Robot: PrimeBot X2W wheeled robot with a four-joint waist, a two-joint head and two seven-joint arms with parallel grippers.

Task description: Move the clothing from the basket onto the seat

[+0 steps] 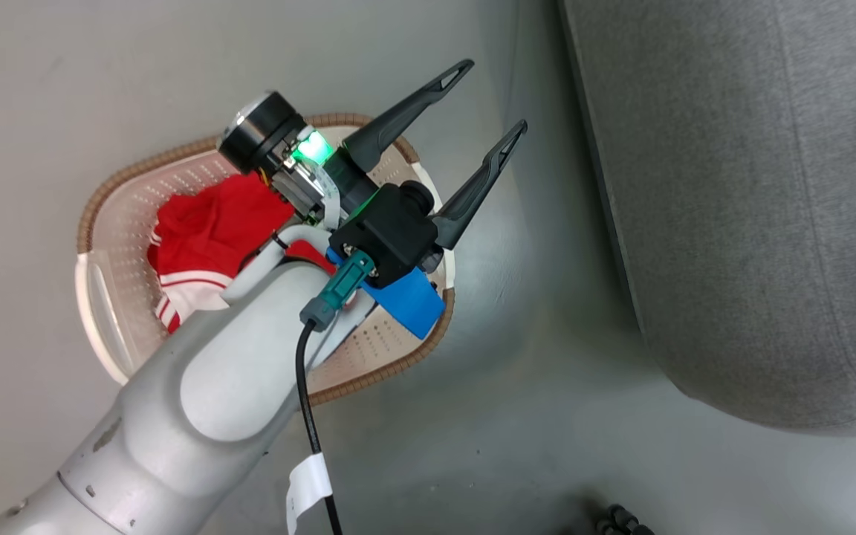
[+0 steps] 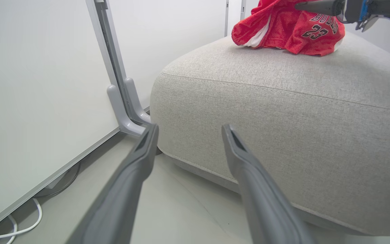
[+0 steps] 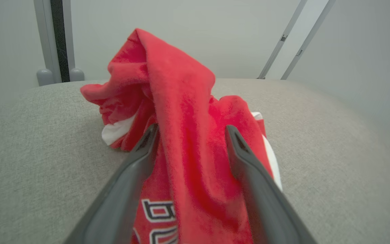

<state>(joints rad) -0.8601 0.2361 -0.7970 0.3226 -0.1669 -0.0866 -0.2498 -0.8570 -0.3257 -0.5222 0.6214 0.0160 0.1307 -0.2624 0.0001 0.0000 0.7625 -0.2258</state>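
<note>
The cream perforated basket [image 1: 120, 230] stands on the floor and holds a crumpled red garment [image 1: 212, 223] with white-and-red striped trim. My left gripper [image 1: 493, 96] hangs open above the basket's right rim, empty, its fingers pointing toward the light-grey seat [image 1: 755, 186]. The left wrist view looks past that gripper [image 2: 190, 127] at the seat's rounded corner [image 2: 283, 112], where the red "BULLS 23" jersey [image 2: 293, 30] lies bunched on top. My right gripper [image 3: 191, 128] is open over the seat [image 3: 29, 135], with a raised fold of the jersey [image 3: 181, 101] between its fingers.
Grey floor [image 1: 532, 386] separates the basket from the seat. A white wall panel on a grey metal foot [image 2: 124, 101] stands beside the seat's corner, with a white cable [image 2: 22, 227] on the floor under it. A dark object [image 1: 621, 520] sits at the bottom edge.
</note>
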